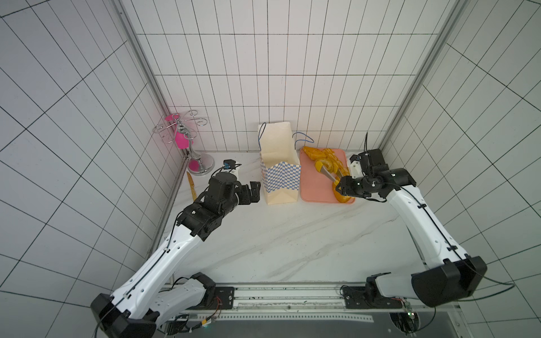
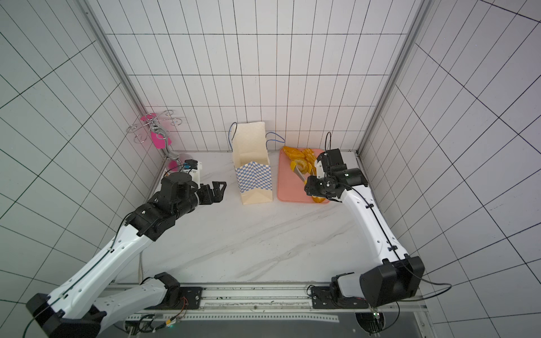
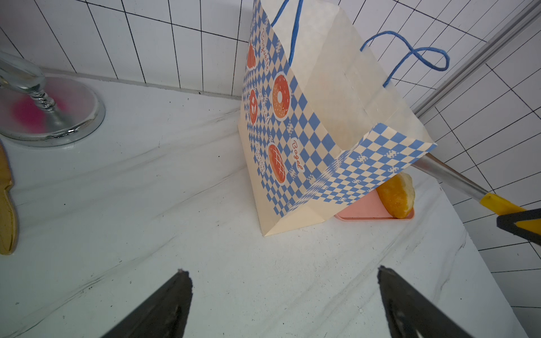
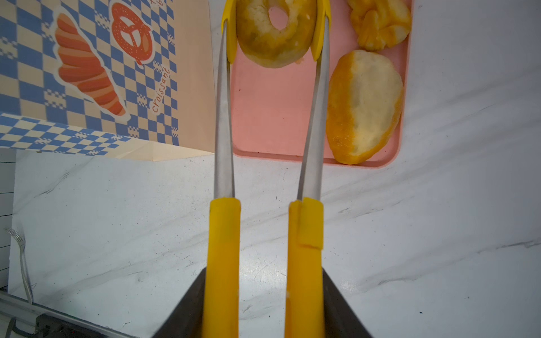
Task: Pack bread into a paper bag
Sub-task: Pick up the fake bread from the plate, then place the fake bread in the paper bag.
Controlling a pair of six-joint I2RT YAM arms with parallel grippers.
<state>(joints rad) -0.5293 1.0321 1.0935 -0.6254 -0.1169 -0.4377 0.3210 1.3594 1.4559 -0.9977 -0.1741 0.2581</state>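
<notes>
Right gripper (image 4: 263, 295): closed on the yellow handles of the tongs (image 4: 222, 234), squeezing both arms inward.
Load: the tong tips pinch the ring (image 4: 263, 44) on two sides, hole facing up. I judge it barely off the tray (image 4: 272, 117), though my wrist view does not settle whether it is clear.
Paper bag (image 1: 282, 178): upright, mouth open upward, just beside the tray's edge.
Direction: from the ring, the bag lies sideways across the tongs, toward my left arm. The tongs' long axis runs along the bag's side wall, not at it.
Nearer arm: my right. My left gripper (image 3: 283, 273) hangs wide open and empty near the bag's far side.
In the way: the bag's near rim stands well above the ring, and a blue cord handle (image 1: 303, 137) droops over that side.
Other bread: oval roll (image 4: 363, 108) and knotted piece (image 4: 380, 26) lie on the tray, beyond the ring from the bag.
Elsewhere: chrome stand (image 1: 202, 165) and gold knife (image 1: 191, 185) sit well apart from the bag, past the left gripper.
</notes>
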